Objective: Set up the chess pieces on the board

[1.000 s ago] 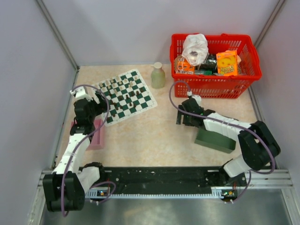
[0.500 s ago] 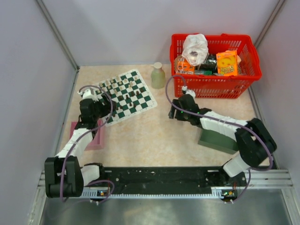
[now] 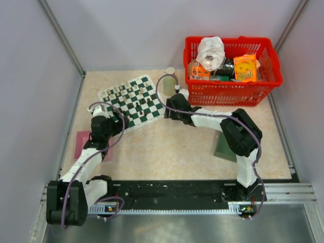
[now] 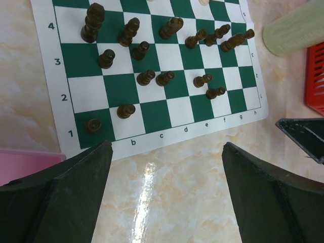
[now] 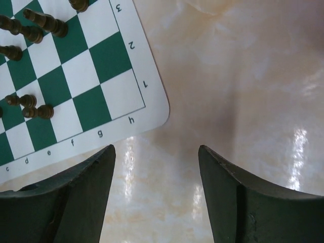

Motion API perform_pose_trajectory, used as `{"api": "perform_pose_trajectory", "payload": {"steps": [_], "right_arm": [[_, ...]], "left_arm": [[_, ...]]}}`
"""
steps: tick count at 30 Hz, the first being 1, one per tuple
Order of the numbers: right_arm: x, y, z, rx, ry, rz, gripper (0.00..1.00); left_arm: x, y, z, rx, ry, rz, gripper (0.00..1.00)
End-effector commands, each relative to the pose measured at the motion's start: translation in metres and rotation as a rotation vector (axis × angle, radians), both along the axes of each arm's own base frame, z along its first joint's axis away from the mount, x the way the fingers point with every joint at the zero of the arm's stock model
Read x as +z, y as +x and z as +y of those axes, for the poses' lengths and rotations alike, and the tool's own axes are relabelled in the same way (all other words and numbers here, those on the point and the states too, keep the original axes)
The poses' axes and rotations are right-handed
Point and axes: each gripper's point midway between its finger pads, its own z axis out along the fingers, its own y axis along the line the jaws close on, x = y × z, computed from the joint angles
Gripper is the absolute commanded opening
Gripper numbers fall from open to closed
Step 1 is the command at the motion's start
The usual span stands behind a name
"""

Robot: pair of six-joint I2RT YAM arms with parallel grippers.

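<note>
The board [image 3: 147, 104] of green and white checks lies at the back left of the table. Dark chess pieces [image 4: 126, 111] stand scattered over its near rows, and cream ones [image 3: 121, 89] stand at its far side. My left gripper [image 4: 167, 147] is open and empty over bare table, just off the board's near edge by columns b to e. My right gripper [image 5: 156, 149] is also open, with nothing between its fingers. It hovers over bare table just off the board's h1 corner [image 5: 152, 109]. In the top view the left gripper [image 3: 116, 124] and right gripper [image 3: 169, 109] flank that near edge.
A red basket [image 3: 268, 76] full of packets stands at the back right. A pale bottle [image 3: 170, 83] stands beside the board's far right corner. A pink tray [image 3: 83, 144] lies under the left arm. A dark green tray [image 3: 225, 148] lies under the right arm.
The right arm has swung left from above the green tray to the board's near right corner, its jaws narrowing a little. The left gripper has drawn back to the board's near edge.
</note>
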Motion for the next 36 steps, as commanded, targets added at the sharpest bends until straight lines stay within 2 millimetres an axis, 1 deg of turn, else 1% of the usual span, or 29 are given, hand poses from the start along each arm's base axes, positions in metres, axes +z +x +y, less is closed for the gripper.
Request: {"api": "perform_pose_trajectory", "payload": {"steps": [1, 2, 3, 4, 8, 12, 18, 24, 26, 27, 34, 35, 36], "right_arm": [[0.008, 0.028, 0.015, -0.003, -0.026, -0.066, 0.66], [0.004, 0.031, 0.015, -0.002, -0.034, -0.065, 0.66], [0.005, 0.036, 0.016, -0.01, -0.036, -0.073, 0.66], [-0.004, 0.033, 0.013, -0.012, -0.066, -0.048, 0.65], [-0.013, 0.039, 0.02, 0.013, -0.089, -0.036, 0.65], [-0.024, 0.04, 0.024, 0.032, -0.107, -0.005, 0.65], [-0.036, 0.036, 0.032, 0.07, -0.1, 0.029, 0.51], [-0.046, 0.03, 0.028, 0.077, -0.147, 0.043, 0.5], [-0.048, 0.03, 0.028, 0.078, -0.157, 0.048, 0.49], [-0.052, 0.029, 0.027, 0.082, -0.17, 0.053, 0.45], [-0.056, 0.028, 0.026, 0.08, -0.227, 0.056, 0.43], [-0.056, 0.028, 0.027, 0.082, -0.234, 0.056, 0.42], [-0.055, 0.028, 0.026, 0.081, -0.239, 0.053, 0.37]], "left_arm": [[-0.006, -0.005, 0.003, 0.045, -0.013, 0.02, 0.95], [-0.009, -0.008, 0.004, 0.052, -0.012, 0.034, 0.95], [-0.012, -0.008, 0.011, 0.088, 0.005, 0.04, 0.94], [-0.016, -0.01, 0.015, 0.106, 0.019, 0.051, 0.95], [-0.022, -0.015, 0.037, 0.201, 0.09, 0.081, 0.96], [-0.024, -0.018, 0.05, 0.255, 0.137, 0.1, 0.96], [-0.021, -0.018, 0.055, 0.286, 0.14, 0.09, 0.97], [-0.012, -0.016, 0.058, 0.291, 0.151, 0.06, 0.97], [-0.013, -0.016, 0.057, 0.286, 0.151, 0.062, 0.97], [-0.013, -0.015, 0.056, 0.283, 0.15, 0.06, 0.97], [-0.005, -0.012, 0.054, 0.276, 0.139, 0.04, 0.97], [-0.004, -0.012, 0.054, 0.276, 0.139, 0.037, 0.97], [-0.003, -0.012, 0.054, 0.276, 0.138, 0.032, 0.97]]}}
